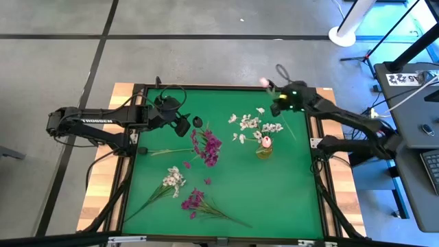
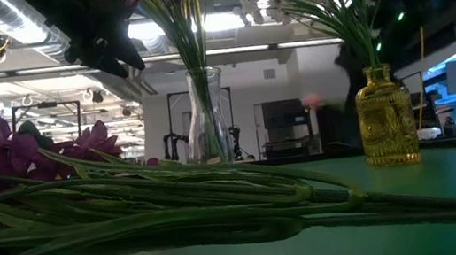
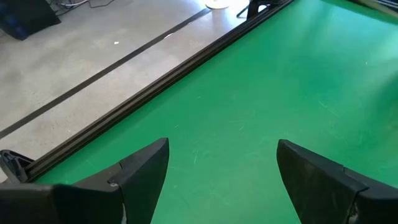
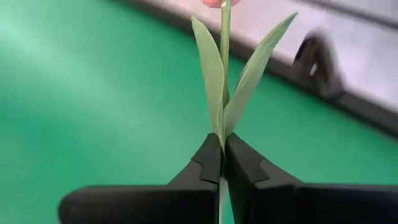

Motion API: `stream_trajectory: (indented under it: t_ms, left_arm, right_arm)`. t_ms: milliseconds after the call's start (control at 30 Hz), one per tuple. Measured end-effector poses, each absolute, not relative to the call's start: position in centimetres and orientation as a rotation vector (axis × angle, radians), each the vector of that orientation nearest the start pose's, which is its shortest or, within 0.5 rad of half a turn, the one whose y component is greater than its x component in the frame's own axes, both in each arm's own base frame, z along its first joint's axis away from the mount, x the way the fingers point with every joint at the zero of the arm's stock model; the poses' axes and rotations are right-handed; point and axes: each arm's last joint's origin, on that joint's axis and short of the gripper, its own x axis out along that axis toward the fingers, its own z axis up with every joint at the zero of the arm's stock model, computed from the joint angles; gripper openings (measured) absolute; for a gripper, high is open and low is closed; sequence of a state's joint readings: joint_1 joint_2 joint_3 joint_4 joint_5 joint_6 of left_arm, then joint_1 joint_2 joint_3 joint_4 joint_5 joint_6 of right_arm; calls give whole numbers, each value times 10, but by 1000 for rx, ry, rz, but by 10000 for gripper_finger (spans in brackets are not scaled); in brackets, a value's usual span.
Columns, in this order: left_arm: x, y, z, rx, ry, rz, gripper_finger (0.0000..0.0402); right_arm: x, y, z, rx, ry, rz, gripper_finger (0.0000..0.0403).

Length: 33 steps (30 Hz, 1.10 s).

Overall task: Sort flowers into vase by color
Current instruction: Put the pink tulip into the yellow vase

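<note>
Pinching the pink tulip [image 4: 224, 74] by its stem just below the leaves, the right gripper [image 4: 222, 163] has its jaws closed near the desk's [image 1: 274, 199] far right edge, bud outward, presumably for stem-first vase entry; the left gripper [image 3: 222, 171] waits far-left, jaws apart.

Two vases mid-table, loose sprays lower left.
Clear vase [image 1: 199, 134] stands left of the second vase [image 1: 265, 148]; loose sprays [image 1: 195, 201] lie lower left; right gripper [image 1: 277, 104] clamps a tulip stem [image 4: 224, 74] upper right.
</note>
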State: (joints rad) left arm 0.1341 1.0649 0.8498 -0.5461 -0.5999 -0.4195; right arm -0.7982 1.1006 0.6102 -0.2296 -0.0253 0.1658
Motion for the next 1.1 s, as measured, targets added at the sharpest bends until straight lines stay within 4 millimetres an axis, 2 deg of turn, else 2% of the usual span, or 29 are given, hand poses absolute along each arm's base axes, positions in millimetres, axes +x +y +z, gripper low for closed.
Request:
stream_trajectory:
  t_ms: [167,333,600,833,1100]
  left_arm:
    - [207,44,278,-216,589,845,292]
    - [206,44,278,-216,589,846,292]
    - [206,45,278,-207,583,866,292]
    - [206,45,278,-205,582,868,292]
    - [206,45,278,-205,582,869,292]
  right_arm:
    - [127,-129,255,388,404,-797,6]
    - [96,-96,288,321,196,-751,3]
    - [48,-39,333,160,-280,-504,2]
    - [23,-7,349,70,-490,-279,1]
    - [13,7,352,91,-563,-141,1]
